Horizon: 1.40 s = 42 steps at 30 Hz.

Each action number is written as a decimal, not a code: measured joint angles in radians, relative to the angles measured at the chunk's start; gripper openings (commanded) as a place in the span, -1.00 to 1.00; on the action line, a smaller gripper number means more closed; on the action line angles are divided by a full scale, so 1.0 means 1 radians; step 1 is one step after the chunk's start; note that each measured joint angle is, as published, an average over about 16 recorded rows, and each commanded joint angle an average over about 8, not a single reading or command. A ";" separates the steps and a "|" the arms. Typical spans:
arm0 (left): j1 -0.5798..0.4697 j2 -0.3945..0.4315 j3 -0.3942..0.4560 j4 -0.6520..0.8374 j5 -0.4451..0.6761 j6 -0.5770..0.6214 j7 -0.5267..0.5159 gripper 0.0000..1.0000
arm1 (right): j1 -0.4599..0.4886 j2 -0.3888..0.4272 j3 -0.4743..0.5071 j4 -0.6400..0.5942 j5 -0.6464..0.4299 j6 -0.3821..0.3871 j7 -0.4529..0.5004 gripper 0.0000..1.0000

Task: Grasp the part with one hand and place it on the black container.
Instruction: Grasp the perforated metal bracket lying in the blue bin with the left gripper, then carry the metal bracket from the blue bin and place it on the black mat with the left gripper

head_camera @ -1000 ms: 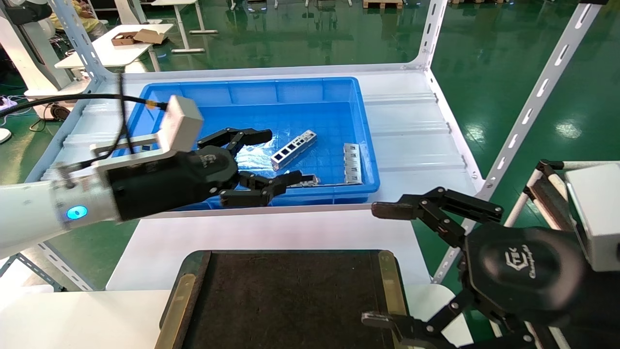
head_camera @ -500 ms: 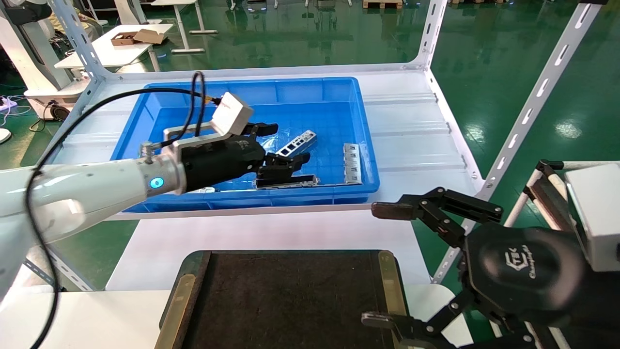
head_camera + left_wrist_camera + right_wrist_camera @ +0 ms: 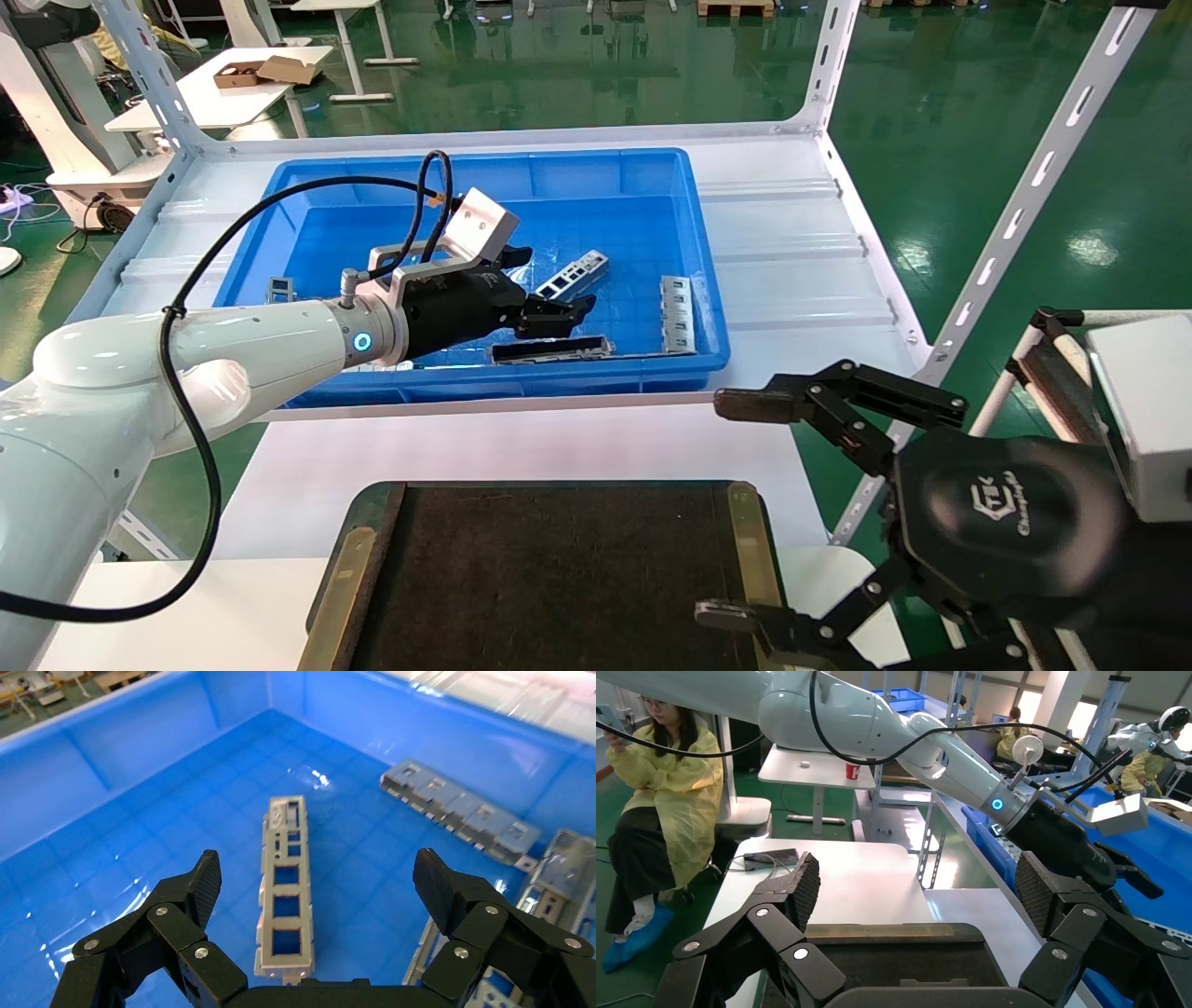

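We see the left gripper (image 3: 549,294) reaching into the blue bin (image 3: 694,244) on the white shelf (image 3: 792,252), its black claw fingers spread wide with nothing between them. In the left wrist view the same gripper (image 3: 320,885) frames the part (image 3: 284,888), a slim silver-grey strip with a row of square cut-out windows, which lies flat on the bin floor between the two fingertips (image 3: 204,881) and does not touch either of them. From the head view the part (image 3: 570,275) sits just beyond the claw, angled across the middle of the bin.

Near the part we find a dark bar (image 3: 551,349) along the bin's front wall and a grey tabbed strip (image 3: 677,314) toward the bin's right side; the wrist view shows that tabbed strip (image 3: 460,810) lying apart from the part. A small metal piece (image 3: 277,289) rests by the bin's left wall.

The black container (image 3: 559,578) lies on the white table (image 3: 512,447) in front of the shelf, with brass-coloured strips along its left and right edges and nothing on its dark surface.

The right gripper (image 3: 736,508) hangs at the container's right edge, its fingers open and empty. In its own wrist view the right gripper (image 3: 916,892) looks over the container (image 3: 905,962) toward the left arm (image 3: 891,727), and a person in a yellow coat (image 3: 656,804) sits behind.
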 measured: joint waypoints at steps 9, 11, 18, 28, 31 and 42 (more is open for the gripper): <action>-0.001 0.014 -0.001 0.052 -0.013 -0.038 0.027 -1.00 | 0.000 0.000 -0.001 0.000 0.000 0.000 0.000 -1.00; 0.001 0.014 -0.001 0.058 -0.016 -0.044 0.028 -1.00 | 0.000 0.000 -0.001 0.000 0.001 0.000 0.000 -1.00; 0.009 0.015 0.001 0.070 -0.025 -0.054 0.027 -1.00 | 0.000 0.001 -0.001 0.000 0.001 0.001 -0.001 -1.00; 0.020 0.016 0.006 0.073 -0.034 -0.056 0.019 -1.00 | 0.000 0.001 -0.002 0.000 0.001 0.001 -0.001 -1.00; 0.023 0.016 0.007 0.072 -0.037 -0.056 0.016 -1.00 | 0.000 0.001 -0.002 0.000 0.001 0.001 -0.001 -1.00; 0.025 0.013 0.007 0.067 -0.056 -0.056 0.009 -1.00 | 0.001 0.001 -0.003 0.000 0.002 0.001 -0.001 -1.00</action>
